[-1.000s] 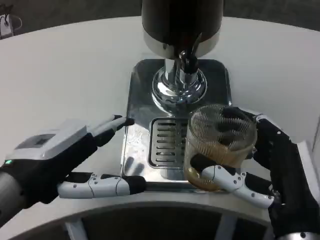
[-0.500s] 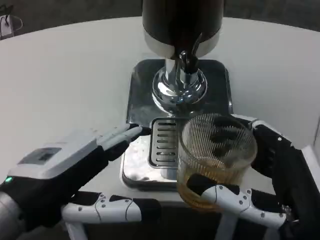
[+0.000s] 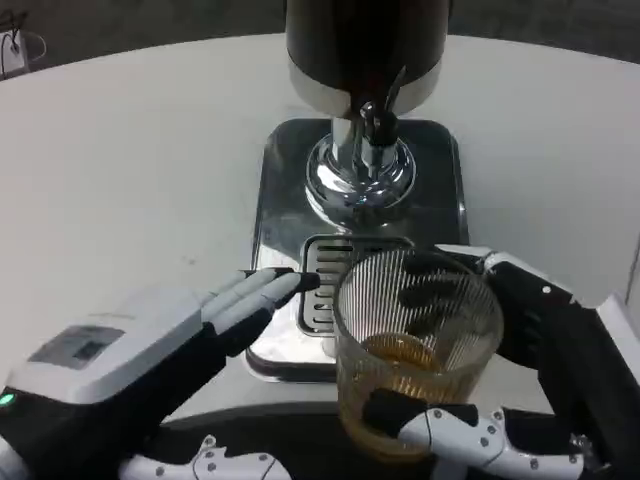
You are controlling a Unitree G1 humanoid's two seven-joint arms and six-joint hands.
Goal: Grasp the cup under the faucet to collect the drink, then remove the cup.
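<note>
The right hand grips the ribbed glass cup, which holds amber drink, in front of the drip tray and below the faucet. The left hand holds nothing, fingers extended over the tray's left edge.

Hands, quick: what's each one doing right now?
Left hand: open, holding nothing, fingers reaching toward the tray.
Right hand: holding the cup.

A broad round white worktop spreads beyond the left hand, with a small wire-like object, indistinct, at its far-left edge.
</note>
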